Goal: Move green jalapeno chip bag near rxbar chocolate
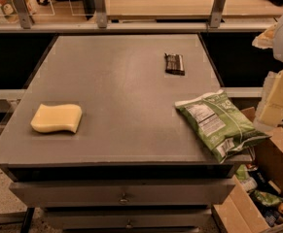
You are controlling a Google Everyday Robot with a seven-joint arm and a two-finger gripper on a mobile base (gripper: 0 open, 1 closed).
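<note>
Green jalapeno chip bag (219, 123) overhangs the desk (116, 91) edge, well apart from the rxbar chocolate (174, 64). End effector (273, 111) waits alongside, probably for pickup; aperture cannot be told.

Green chip bag (219, 124), dark rxbar (174, 64), yellow sponge (57, 118), grey table (126, 91); pale gripper (275, 106) at right.

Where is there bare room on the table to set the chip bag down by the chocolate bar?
Bare tabletop lies left of the rxbar chocolate and in front of it, up to the green jalapeno chip bag. The middle, between yellow sponge and bag, is free too. Crowded: the right edge, where the gripper hangs.
</note>
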